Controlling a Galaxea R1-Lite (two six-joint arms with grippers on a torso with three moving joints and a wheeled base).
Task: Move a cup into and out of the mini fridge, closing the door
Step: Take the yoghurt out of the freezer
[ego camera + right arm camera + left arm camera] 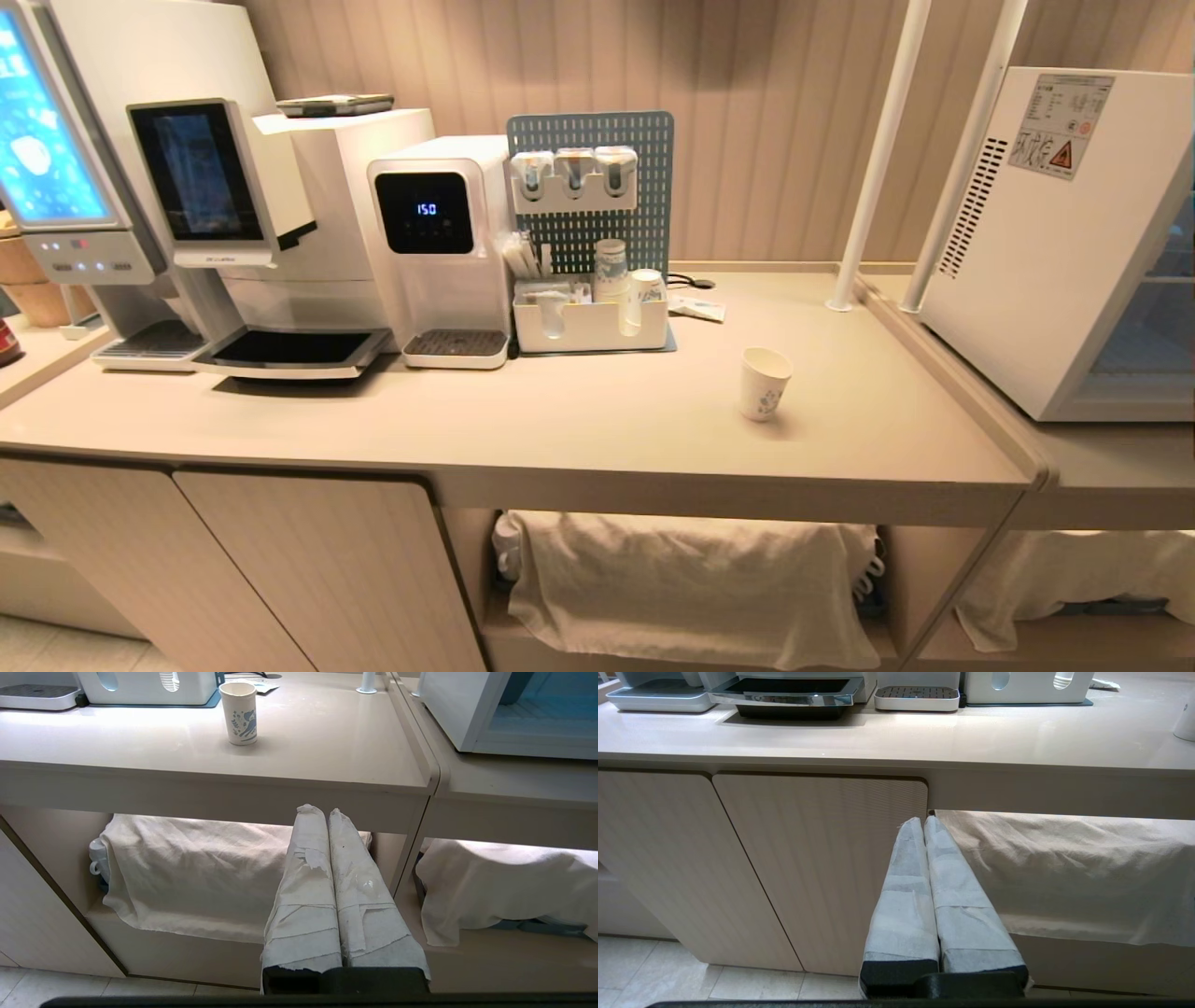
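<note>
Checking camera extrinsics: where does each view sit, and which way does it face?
Head: high, looking down on the counter, cup and mini fridge; no arm visible.
Left wrist: just above counter height, facing cabinet doors; shut left end effector visible.
Right wrist: low, facing the cloth-draped shelf; shut right end effector visible.
Head and right wrist share cup and fridge.
</note>
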